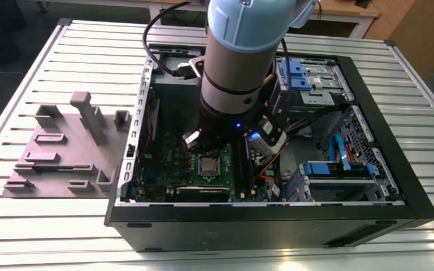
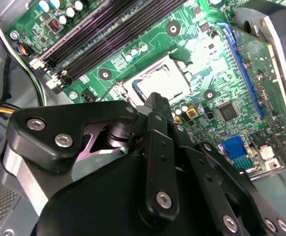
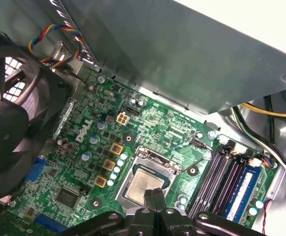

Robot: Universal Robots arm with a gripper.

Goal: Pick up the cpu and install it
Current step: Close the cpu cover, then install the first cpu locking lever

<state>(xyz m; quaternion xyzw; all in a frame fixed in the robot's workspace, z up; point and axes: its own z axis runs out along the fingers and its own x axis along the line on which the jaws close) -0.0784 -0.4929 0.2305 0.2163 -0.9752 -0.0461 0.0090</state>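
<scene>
Inside the open computer case (image 1: 398, 186), lying on its side on a slatted metal table (image 1: 43, 226), the arm (image 1: 239, 62) is reaching down over the green motherboard (image 1: 172, 169). Both wrist views are showing the gripper (image 3: 154, 196) poised directly above the socket (image 3: 145, 183), its fingertips (image 2: 157, 105) pressed together with nothing between them. The cpu (image 3: 145, 181) is sitting flat within the socket's metal frame, its silvery-grey top facing up; in the second wrist view the same chip (image 2: 162, 83) is lying just beyond the closed fingertips. Whether the fingertips are touching the chip's surface cannot be determined. In the exterior view the socket with the chip (image 1: 206, 164) is appearing just below the arm's wrist, near the case's lower edge.

Beside the socket, the memory slots (image 3: 226, 179) are running parallel to one another, with one blue-edged module seated in them. A black fan (image 3: 10, 128) is standing over the board's far side in the first wrist view, with multicoloured wires (image 3: 59, 37) trailing from it. A blue expansion slot (image 2: 243, 73) is lying along the board in the second wrist view.

Toward the exterior view's left, a grey plastic fixture (image 1: 66, 147) with upright blocks is resting on the table, just beside the case. Blue drive brackets (image 1: 300, 73) are occupying the case toward the exterior view's right.
</scene>
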